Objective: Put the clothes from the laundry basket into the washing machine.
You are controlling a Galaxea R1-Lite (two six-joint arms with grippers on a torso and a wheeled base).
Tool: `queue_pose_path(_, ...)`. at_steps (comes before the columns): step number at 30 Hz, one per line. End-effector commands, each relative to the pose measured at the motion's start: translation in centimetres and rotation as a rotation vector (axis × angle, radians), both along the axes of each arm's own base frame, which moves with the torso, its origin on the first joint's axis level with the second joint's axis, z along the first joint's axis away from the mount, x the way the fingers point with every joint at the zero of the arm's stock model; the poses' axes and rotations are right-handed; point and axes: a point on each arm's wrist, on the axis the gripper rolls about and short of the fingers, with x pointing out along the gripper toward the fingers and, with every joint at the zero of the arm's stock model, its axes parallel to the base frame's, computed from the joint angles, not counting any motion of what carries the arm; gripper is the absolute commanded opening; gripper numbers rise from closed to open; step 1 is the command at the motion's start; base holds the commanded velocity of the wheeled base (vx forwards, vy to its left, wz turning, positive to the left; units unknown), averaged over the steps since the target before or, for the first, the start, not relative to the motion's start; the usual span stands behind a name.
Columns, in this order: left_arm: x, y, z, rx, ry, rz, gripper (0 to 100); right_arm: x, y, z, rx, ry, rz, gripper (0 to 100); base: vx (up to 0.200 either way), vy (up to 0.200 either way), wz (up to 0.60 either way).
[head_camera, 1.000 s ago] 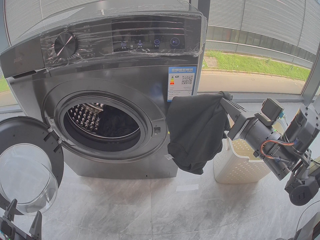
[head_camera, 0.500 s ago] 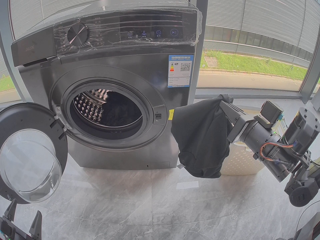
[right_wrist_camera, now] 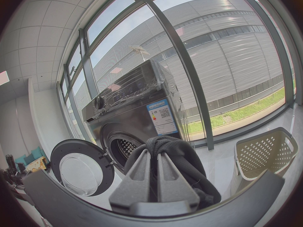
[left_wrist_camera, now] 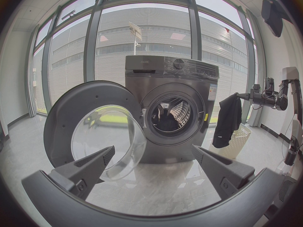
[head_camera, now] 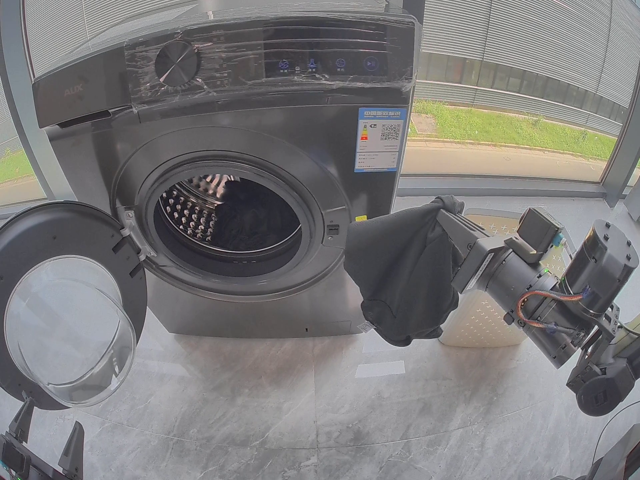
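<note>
Left gripper (left_wrist_camera: 152, 148), jaws apart, sits low before the washer's (head_camera: 267, 121) swung-open door (head_camera: 67, 301). Right gripper (head_camera: 445, 213) is clamped on a dark garment (head_camera: 403, 275) (hanging limp) just right of the washer's front, near the basket (head_camera: 483, 318) beside it. Dark cloth (head_camera: 257, 225) lies in the washer's drum.

Blue energy label (head_camera: 381, 139) with QR code on washing machine (head_camera: 253, 118) front, panel icons (head_camera: 327, 64)

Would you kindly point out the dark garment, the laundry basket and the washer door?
dark garment (head_camera: 400, 275), head view, middle of the cloth.
laundry basket (head_camera: 477, 321), head view, perforated front wall.
washer door (head_camera: 67, 231), head view, dark outer ring.
</note>
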Motion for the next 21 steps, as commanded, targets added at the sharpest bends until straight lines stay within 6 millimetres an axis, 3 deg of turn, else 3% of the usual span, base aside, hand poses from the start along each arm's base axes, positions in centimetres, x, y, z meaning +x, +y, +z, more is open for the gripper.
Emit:
queue_pose_path(1,-0.02,0.00,-0.44,0.000,-0.002,0.000,100,0.09,0.11,-0.29,-0.006,0.007,0.002,0,0.000,0.200,0.00)
queue_pose_path(12,-0.02,0.00,-0.44,0.002,-0.002,0.000,100,0.06,0.09,-0.55,-0.015,0.015,0.003,0,0.000,0.200,0.00)
queue_pose_path(21,0.00,0.00,-0.48,0.002,0.000,0.000,100,-0.10,0.08,-1.00,-0.028,0.030,0.009,0,0.000,0.000,0.00)
